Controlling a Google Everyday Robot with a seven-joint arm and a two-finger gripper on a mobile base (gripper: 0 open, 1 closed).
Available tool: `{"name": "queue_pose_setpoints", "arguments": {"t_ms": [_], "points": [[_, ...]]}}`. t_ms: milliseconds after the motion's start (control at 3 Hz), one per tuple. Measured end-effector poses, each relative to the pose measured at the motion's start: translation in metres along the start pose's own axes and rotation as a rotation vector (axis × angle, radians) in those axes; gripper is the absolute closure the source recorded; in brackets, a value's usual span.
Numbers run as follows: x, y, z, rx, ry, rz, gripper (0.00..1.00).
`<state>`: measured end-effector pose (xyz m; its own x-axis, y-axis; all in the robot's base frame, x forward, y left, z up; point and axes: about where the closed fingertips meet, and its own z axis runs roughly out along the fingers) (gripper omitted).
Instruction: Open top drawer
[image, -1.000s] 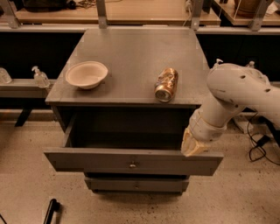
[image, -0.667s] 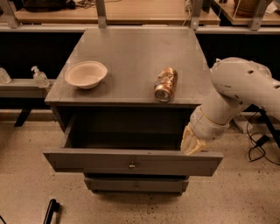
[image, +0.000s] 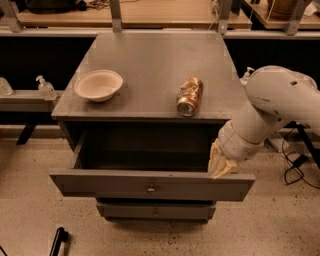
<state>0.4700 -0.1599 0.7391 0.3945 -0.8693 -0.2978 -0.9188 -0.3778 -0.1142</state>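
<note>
The top drawer (image: 150, 187) stands pulled well out of the grey cabinet, its flat grey front facing me with a small round metal knob (image: 150, 188) at the middle. Its deep grey box looks empty. My gripper (image: 220, 162) hangs at the drawer's right end, its pale fingers reaching down just behind the front panel's top edge. The white arm (image: 272, 107) comes in from the right.
A beige bowl (image: 98, 85) and a lying gold can (image: 190, 96) rest on the cabinet top (image: 150, 60). A narrower lower drawer (image: 156, 212) shows beneath. Spray bottles (image: 46, 89) stand on a shelf at left. Cables (image: 300, 160) lie on the floor at right.
The drawer has not moved, with the gripper staying at its right end. The arm has risen a little.
</note>
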Motion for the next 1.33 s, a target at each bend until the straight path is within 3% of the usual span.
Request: {"name": "queue_pose_setpoints", "arguments": {"t_ms": [667, 1000, 1333], "points": [[0.013, -0.015, 0.017, 0.064, 0.059, 0.006, 0.93], [0.020, -0.021, 0.023, 0.091, 0.088, 0.022, 1.00], [0.032, -0.025, 0.031, 0.093, 0.123, 0.047, 1.00]]}}
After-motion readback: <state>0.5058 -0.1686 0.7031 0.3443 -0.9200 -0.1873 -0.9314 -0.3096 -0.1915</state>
